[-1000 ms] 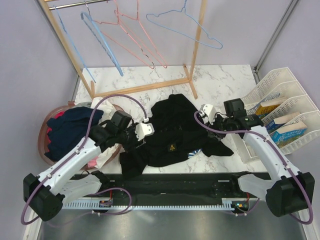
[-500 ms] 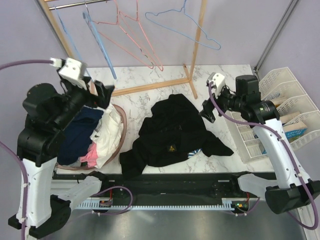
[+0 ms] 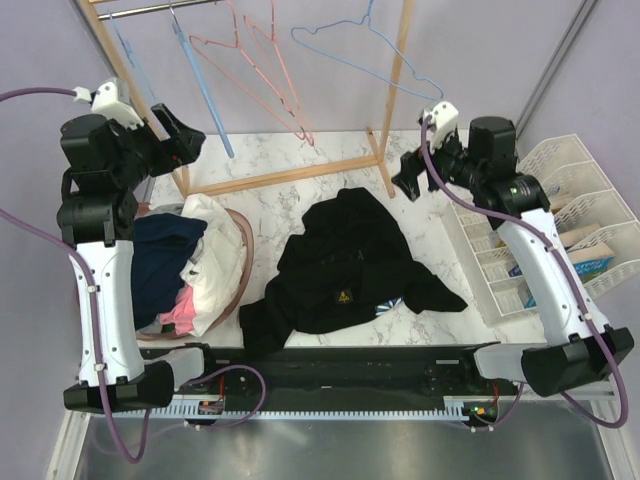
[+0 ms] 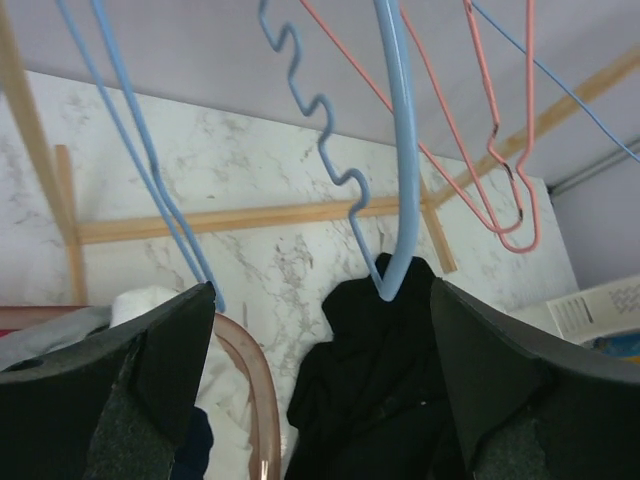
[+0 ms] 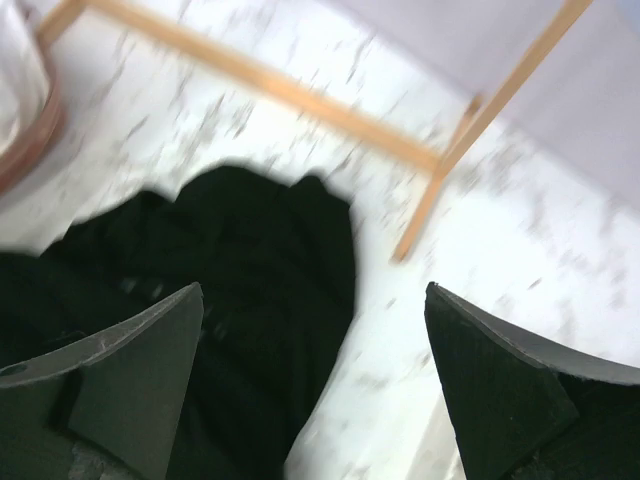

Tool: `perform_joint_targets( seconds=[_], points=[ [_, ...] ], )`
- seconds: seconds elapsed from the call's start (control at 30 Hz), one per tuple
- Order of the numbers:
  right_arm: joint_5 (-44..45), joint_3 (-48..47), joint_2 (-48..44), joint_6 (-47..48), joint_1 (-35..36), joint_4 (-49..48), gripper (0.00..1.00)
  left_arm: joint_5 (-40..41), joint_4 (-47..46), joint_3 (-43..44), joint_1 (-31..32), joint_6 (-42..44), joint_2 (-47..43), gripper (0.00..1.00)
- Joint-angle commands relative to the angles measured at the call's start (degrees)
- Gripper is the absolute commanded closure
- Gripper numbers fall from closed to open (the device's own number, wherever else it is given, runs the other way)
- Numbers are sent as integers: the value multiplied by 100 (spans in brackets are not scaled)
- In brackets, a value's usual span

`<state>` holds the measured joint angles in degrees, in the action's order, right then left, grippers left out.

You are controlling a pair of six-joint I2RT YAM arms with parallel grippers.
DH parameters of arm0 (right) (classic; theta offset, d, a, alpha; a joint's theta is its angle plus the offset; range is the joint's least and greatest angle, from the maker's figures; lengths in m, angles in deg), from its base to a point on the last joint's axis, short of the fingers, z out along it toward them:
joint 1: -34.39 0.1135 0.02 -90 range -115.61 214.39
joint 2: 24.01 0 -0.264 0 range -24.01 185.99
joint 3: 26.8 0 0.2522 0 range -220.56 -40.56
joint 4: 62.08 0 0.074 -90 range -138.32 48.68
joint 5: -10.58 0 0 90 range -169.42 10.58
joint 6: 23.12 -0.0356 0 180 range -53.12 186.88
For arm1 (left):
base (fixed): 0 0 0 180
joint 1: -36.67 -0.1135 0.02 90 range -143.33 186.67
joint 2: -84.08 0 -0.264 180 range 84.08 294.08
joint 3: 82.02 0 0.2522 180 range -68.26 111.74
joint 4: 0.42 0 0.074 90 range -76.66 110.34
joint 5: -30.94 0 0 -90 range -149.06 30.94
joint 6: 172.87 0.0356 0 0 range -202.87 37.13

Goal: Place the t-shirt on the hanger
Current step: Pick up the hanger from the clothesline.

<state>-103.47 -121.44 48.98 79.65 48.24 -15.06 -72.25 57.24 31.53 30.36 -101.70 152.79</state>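
- T-shirt (image 3: pixel 345 262) lies crumpled mid-table, near hem close to the near edge; its yellow emblem (image 3: pixel 342 297) is too small to read.
- Hanger (image 3: pixel 365 66) hangs far right on the wooden rack (image 3: pixel 398 80), its hook running off the top of the view.
- My left claw (image 4: pixel 320 295) and right claw (image 5: pixel 315 290) are raised, jaws wide apart, holding nothing.
- My right wrist view is blurred.
- Bare marble table (image 3: pixel 285 205) lies between shirt and rack base.
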Motion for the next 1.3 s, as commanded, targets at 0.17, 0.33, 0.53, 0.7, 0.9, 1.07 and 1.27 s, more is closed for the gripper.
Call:
perform_joint_targets(
  seconds=[0.17, 0.33, 0.53, 0.7, 0.9, 1.07, 1.27],
  points=[
    [1016, -3438, 1954, 577, -49, -996, 2, -1457, -1191, -732, -20, -78, -972, 4],
    [1394, -4611, 2983, 849, -40, -1102, 2, -1722, -1208, -900, -20, 64, -1175, 2],
    [1517, -4910, 3616, 1104, -40, -1602, 2, -1801, -1235, -961, -29, 108, -1272, 2],
    [1605, -5008, 4038, 1166, -40, -1866, 4, -1792, -1235, -979, -20, 125, -1290, 2],
    [1536, -4867, 4074, 1087, -40, -2165, 31, -1801, -1270, -1040, -20, 195, -1316, 2],
    [1570, -4805, 4039, 1201, -22, -2341, 71, -1766, -1322, -900, -20, 178, -1185, 2],
    [1658, -4577, 3986, 1412, 4, -2543, 100, -1775, -1349, -908, -20, 108, -1105, 2]
  ],
)
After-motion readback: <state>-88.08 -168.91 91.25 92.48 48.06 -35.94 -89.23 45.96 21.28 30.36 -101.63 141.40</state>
